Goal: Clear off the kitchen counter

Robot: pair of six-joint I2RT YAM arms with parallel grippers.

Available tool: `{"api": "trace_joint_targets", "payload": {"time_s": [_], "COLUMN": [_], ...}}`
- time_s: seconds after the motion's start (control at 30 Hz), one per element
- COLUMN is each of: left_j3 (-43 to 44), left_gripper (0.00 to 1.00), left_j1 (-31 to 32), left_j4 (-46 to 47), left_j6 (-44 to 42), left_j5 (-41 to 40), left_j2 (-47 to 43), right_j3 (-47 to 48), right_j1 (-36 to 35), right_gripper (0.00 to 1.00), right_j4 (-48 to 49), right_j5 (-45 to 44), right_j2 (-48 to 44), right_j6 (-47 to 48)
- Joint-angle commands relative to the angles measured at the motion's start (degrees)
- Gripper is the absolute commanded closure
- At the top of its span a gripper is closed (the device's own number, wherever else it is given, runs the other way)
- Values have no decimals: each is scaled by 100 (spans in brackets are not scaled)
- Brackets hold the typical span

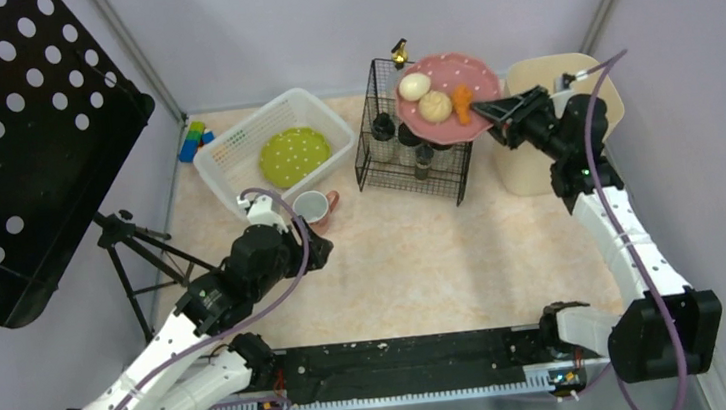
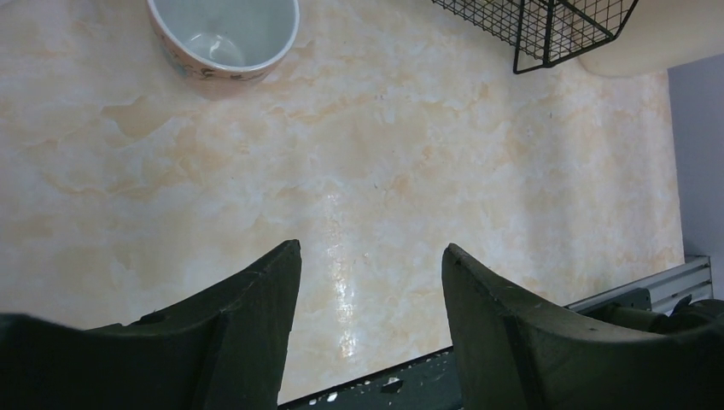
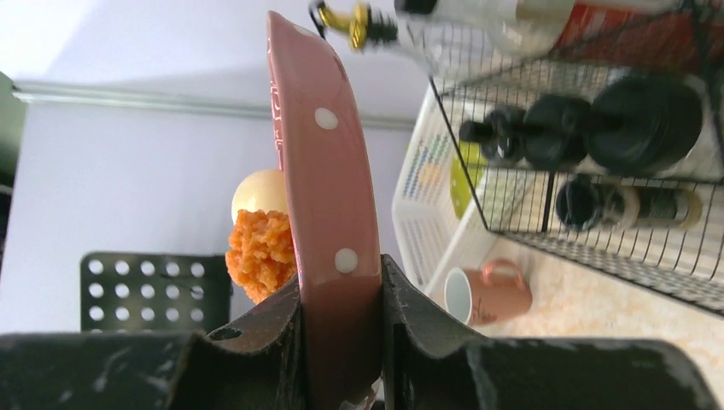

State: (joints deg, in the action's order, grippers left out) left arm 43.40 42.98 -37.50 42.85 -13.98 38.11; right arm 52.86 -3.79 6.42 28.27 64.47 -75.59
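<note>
My right gripper is shut on the rim of a pink white-dotted plate and holds it level above the black wire rack. The plate carries two pale round pieces and an orange fried piece; the right wrist view shows the plate edge-on between my fingers. My left gripper is open and empty over the marbled kitchen counter, just near of a pink mug. The mug shows at the top of the left wrist view.
A white basket with a green dotted plate stands at the back left. The wire rack holds dark-capped bottles. A beige bin stands behind my right arm. A black perforated panel on a tripod stands left. Coloured blocks lie by the wall.
</note>
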Motion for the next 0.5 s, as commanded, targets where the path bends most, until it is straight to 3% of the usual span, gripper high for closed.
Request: {"api": "trace_joint_targets", "payload": {"time_s": [0.0, 0.17, 0.47], "left_j3": [-93, -236, -348], "left_gripper": [34, 34, 30], "left_j1": [-13, -18, -17], "left_j4": [653, 975, 1166], "left_j6": [-117, -190, -442], "left_j5": [255, 514, 739], "left_j2": [191, 393, 666], "right_j3": [831, 851, 929], "right_j1": [752, 1606, 2546], "right_gripper": [100, 100, 100], "right_j4": [629, 695, 568], "right_j5": [581, 866, 821], "right_j2": [-52, -23, 128], "right_j6": [-315, -555, -445]}}
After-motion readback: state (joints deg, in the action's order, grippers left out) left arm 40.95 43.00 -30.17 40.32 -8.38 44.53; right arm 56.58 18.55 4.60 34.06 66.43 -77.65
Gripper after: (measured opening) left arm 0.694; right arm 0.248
